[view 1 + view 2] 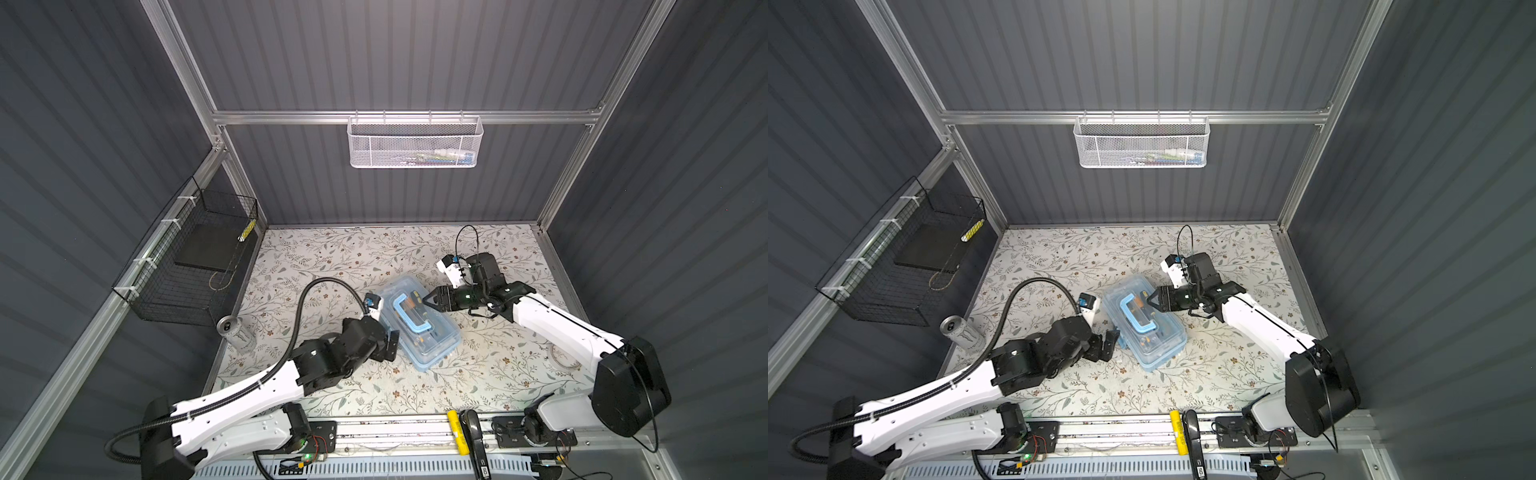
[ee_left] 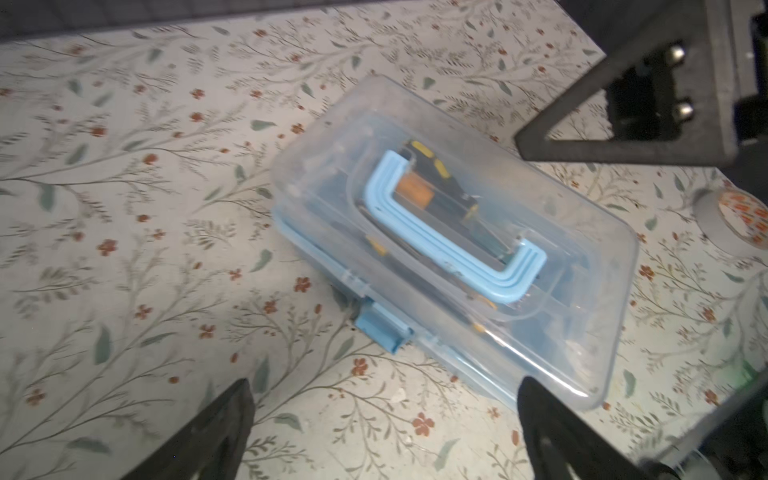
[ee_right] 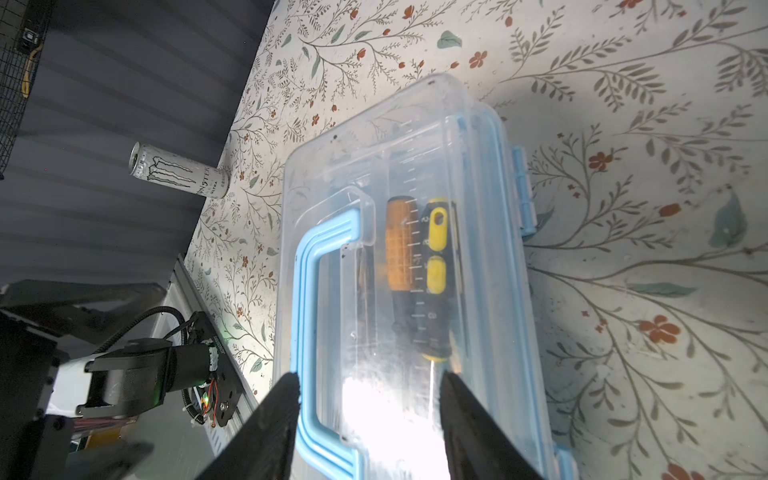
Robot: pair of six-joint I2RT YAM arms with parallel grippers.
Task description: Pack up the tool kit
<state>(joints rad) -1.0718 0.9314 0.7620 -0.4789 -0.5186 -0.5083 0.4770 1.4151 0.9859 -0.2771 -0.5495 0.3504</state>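
**Top views.** In both top views the tool kit (image 1: 434,343), a clear-lidded box on a light blue base, lies slantwise at the middle of the frame on the flowered table (image 1: 332,257), with its lid down. The left gripper (image 1: 390,343) sits just beside the box's lower left long edge, jaws spread and empty. The right gripper (image 1: 427,303) reaches in from the right. Its tips are over the lid by the folded-flat handle (image 1: 409,315), probably to steady the box. A drink can (image 1: 237,332) stands at the table's left edge, well apart.

**Left wrist view.** The gripper's two dark fingers (image 2: 216,432) stand wide apart with only table between them. The blue latch (image 2: 380,328) on the box's long side faces them. It sticks out from the box's side and looks unfastened.

**Right wrist view.** The fingers are parted above the lid, one beside the handle's bar, and clamp nothing. Whether they touch the lid cannot be told. Through the lid, two screwdrivers (image 3: 401,249) lie side by side, so the packing seems done and only the fastening is left to do.
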